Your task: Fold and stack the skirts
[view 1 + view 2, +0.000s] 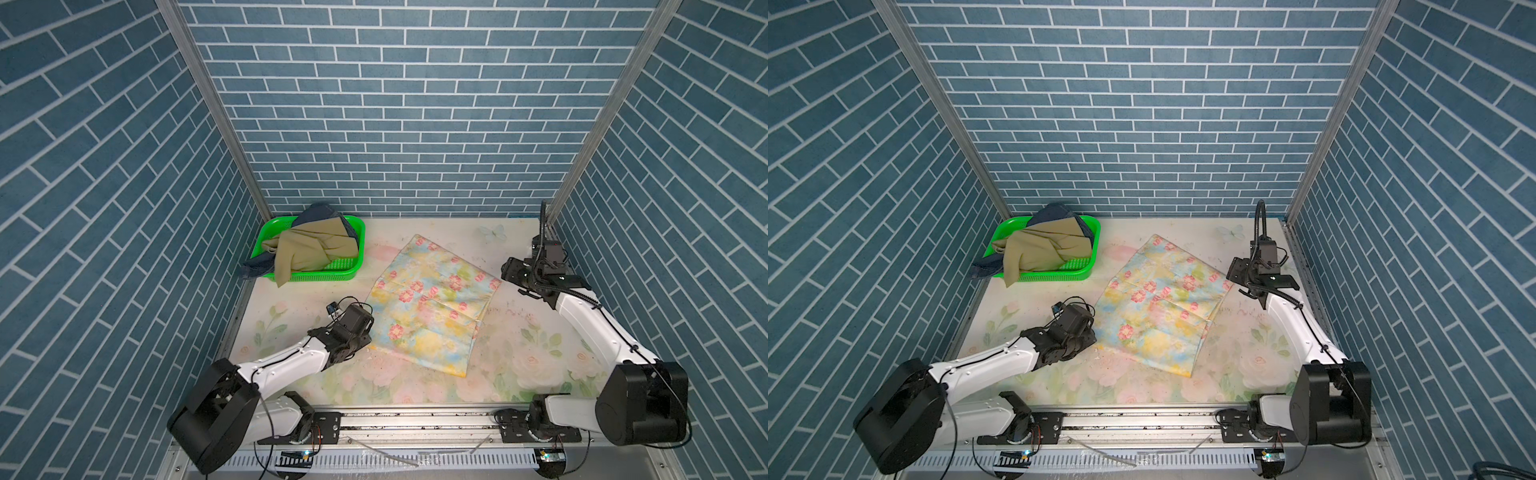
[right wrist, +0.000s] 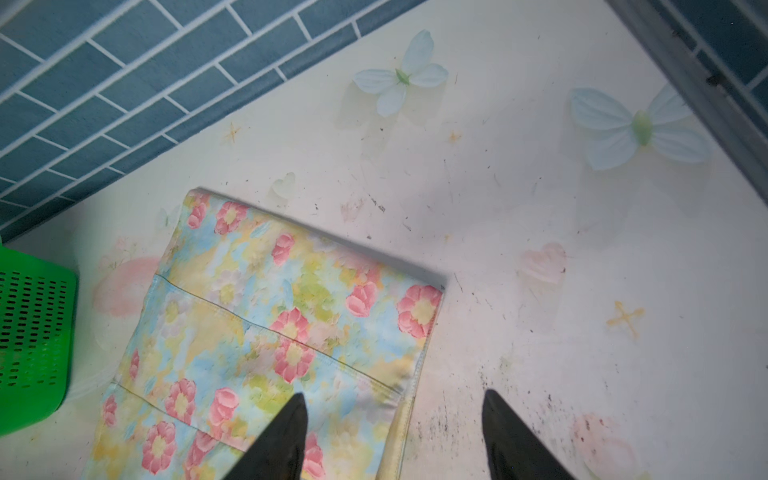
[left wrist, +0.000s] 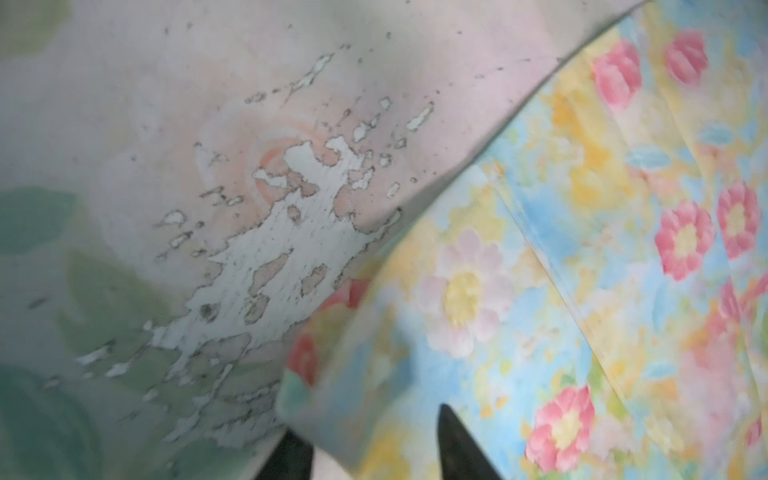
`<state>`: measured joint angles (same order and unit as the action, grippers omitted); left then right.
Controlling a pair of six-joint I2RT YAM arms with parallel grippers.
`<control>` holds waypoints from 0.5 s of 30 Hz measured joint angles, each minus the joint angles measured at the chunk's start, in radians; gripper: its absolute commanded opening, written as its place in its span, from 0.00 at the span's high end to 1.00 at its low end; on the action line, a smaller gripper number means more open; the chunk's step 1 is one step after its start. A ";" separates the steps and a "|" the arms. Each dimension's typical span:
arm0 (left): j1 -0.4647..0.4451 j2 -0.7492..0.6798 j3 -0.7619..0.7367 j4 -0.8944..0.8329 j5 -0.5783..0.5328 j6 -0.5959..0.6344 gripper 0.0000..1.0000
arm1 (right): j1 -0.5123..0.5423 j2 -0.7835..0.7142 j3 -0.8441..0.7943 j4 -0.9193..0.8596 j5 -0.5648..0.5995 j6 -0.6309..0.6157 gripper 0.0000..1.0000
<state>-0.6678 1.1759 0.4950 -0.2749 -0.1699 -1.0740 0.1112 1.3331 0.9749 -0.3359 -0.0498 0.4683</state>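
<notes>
The pastel floral skirt (image 1: 432, 303) (image 1: 1158, 307) lies folded and flat in the middle of the table. My left gripper (image 1: 368, 337) (image 3: 365, 419) is at the skirt's near-left edge and open. A raised corner of the cloth (image 3: 332, 374) sits between its two black fingers (image 3: 457, 449). My right gripper (image 1: 509, 271) (image 2: 394, 392) hangs open over the skirt's right corner (image 2: 415, 316), one finger above the cloth and one above the bare table. The olive-khaki skirt (image 1: 316, 249) lies crumpled on the dark denim skirt (image 1: 320, 214) in the basket.
The green perforated basket (image 1: 328, 274) (image 2: 33, 332) stands at the back left, with denim and khaki cloth hanging over its left rim. The floral table cover (image 3: 270, 187) is worn through beside the skirt. Blue brick walls close in three sides.
</notes>
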 measured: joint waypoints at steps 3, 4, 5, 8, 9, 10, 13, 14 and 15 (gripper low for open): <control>-0.039 -0.046 0.074 -0.064 -0.044 0.106 0.01 | -0.021 0.058 0.000 0.034 -0.060 0.020 0.34; -0.053 -0.047 0.111 -0.073 -0.057 0.150 0.00 | -0.031 0.077 -0.001 0.046 -0.077 0.028 0.34; -0.065 -0.041 0.150 -0.069 -0.063 0.199 0.00 | -0.041 0.097 -0.004 0.061 -0.097 0.036 0.34; -0.079 0.014 0.265 -0.052 -0.048 0.332 0.01 | -0.060 0.140 -0.017 0.093 -0.135 0.059 0.34; -0.081 0.055 0.319 -0.045 -0.032 0.385 0.00 | -0.065 0.151 -0.023 0.103 -0.145 0.066 0.34; -0.081 0.104 0.380 -0.043 -0.018 0.438 0.00 | -0.068 0.161 -0.028 0.111 -0.153 0.072 0.34; -0.077 0.283 0.593 -0.045 0.023 0.583 0.00 | -0.071 0.180 -0.042 0.137 -0.171 0.084 0.34; -0.074 0.343 0.663 -0.042 0.038 0.625 0.00 | -0.071 0.185 -0.047 0.143 -0.175 0.085 0.34; -0.069 0.394 0.722 -0.038 0.053 0.658 0.00 | -0.071 0.189 -0.051 0.150 -0.179 0.086 0.34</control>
<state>-0.7368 1.5703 1.2167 -0.3130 -0.1169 -0.4164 0.0399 1.5219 0.9234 -0.1856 -0.2287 0.5541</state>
